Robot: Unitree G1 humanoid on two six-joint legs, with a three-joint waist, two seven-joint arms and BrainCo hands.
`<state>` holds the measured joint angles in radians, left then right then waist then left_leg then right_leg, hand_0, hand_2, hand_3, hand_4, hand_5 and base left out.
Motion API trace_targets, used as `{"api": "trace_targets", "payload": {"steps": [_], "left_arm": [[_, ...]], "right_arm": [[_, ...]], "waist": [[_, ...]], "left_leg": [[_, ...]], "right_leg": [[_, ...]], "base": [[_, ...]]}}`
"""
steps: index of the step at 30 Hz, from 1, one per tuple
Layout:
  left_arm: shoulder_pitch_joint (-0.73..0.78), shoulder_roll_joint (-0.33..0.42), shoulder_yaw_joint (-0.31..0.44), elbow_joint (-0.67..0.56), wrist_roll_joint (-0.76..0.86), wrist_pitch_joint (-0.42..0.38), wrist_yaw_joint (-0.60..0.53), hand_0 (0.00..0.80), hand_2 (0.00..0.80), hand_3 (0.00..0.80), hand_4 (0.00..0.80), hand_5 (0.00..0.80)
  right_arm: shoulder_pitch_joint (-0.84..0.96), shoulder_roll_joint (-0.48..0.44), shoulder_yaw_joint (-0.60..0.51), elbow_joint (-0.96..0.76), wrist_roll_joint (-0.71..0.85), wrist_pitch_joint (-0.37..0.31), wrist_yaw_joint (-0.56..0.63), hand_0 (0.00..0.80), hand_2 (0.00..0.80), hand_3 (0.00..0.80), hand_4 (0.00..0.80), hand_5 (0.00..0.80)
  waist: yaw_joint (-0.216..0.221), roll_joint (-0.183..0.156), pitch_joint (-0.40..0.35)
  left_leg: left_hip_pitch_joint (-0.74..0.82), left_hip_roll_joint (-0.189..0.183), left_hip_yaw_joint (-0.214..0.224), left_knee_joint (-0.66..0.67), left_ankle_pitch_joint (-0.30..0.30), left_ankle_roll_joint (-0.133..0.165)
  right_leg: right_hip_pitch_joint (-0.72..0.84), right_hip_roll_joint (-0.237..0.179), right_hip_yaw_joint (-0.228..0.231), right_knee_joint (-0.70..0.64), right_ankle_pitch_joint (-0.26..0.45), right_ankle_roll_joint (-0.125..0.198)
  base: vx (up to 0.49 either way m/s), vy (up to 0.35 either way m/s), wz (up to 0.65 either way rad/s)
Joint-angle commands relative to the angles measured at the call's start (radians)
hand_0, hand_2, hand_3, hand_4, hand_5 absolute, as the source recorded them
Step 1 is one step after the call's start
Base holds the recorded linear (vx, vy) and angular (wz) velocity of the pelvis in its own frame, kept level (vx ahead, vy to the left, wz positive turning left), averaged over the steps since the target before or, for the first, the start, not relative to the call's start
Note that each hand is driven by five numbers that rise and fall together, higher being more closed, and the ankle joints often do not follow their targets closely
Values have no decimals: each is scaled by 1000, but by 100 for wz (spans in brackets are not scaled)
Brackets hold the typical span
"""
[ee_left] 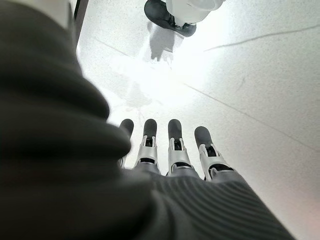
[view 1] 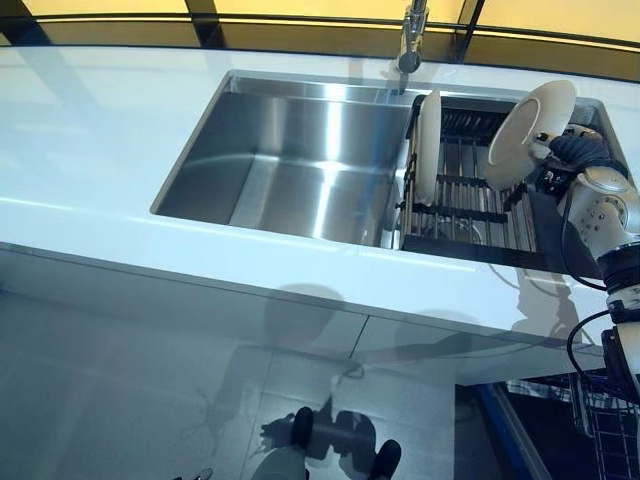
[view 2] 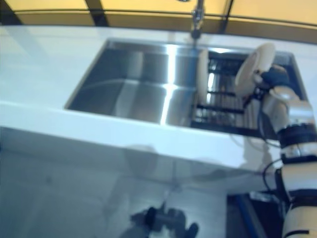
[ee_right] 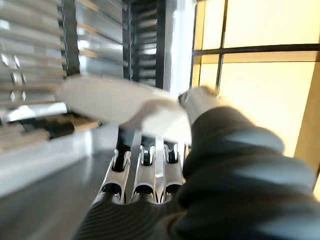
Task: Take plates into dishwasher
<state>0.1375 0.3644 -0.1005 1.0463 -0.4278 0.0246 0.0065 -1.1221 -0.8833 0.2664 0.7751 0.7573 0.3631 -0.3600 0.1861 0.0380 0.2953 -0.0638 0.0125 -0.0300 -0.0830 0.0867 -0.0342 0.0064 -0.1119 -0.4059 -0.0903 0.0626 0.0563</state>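
Note:
My right hand [view 1: 578, 152] is shut on the rim of a white plate [view 1: 528, 122] and holds it tilted above the right end of a dark dish rack [view 1: 470, 215] in the sink. In the right wrist view the plate [ee_right: 110, 105] lies across my fingers [ee_right: 142, 170], with the thumb over its edge. A second white plate [view 1: 429, 145] stands upright on edge at the rack's left end. My left hand [ee_left: 175, 155] shows only in its own wrist view, with straight fingers hanging over the floor and nothing in it.
The steel sink basin [view 1: 290, 160] lies left of the rack, with a faucet [view 1: 411, 40] at its back edge. White counter [view 1: 90, 130] surrounds it. A wire basket [view 1: 605, 425] shows low at the right, below the counter edge.

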Motion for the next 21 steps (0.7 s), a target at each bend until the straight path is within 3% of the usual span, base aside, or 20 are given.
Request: {"api": "trace_targets", "payload": {"steps": [1, 9, 21], "left_arm": [[35, 18, -55, 16, -24, -23, -17, 0, 0, 0, 0, 0], [47, 17, -64, 5, -14, -32, -25, 0, 0, 0, 0, 0], [55, 20, -55, 18, 7, -39, -30, 0, 0, 0, 0, 0]], "right_arm": [[-163, -124, 144, 25, -123, -10, -24, 800, 800, 800, 800, 800], [-195, -158, 197, 42, -220, -9, -22, 800, 800, 800, 800, 800], [-172, -177, 171, 11, -173, -73, -21, 800, 800, 800, 800, 800]], "waist": [[42, -14, -30], [43, -16, -44], [44, -36, -81]], "left_leg": [[4, 0, 15, -4, -76, 1], [11, 1, 21, -4, -78, 1], [50, 8, 33, -4, -97, -7]], "right_leg": [[34, -27, -32, 3, -83, 19], [39, -26, -34, 3, -84, 21], [73, -18, -23, 3, -101, 29]], "base": [[0, 0, 0], [0, 0, 0], [-11, 2, 0]]}}
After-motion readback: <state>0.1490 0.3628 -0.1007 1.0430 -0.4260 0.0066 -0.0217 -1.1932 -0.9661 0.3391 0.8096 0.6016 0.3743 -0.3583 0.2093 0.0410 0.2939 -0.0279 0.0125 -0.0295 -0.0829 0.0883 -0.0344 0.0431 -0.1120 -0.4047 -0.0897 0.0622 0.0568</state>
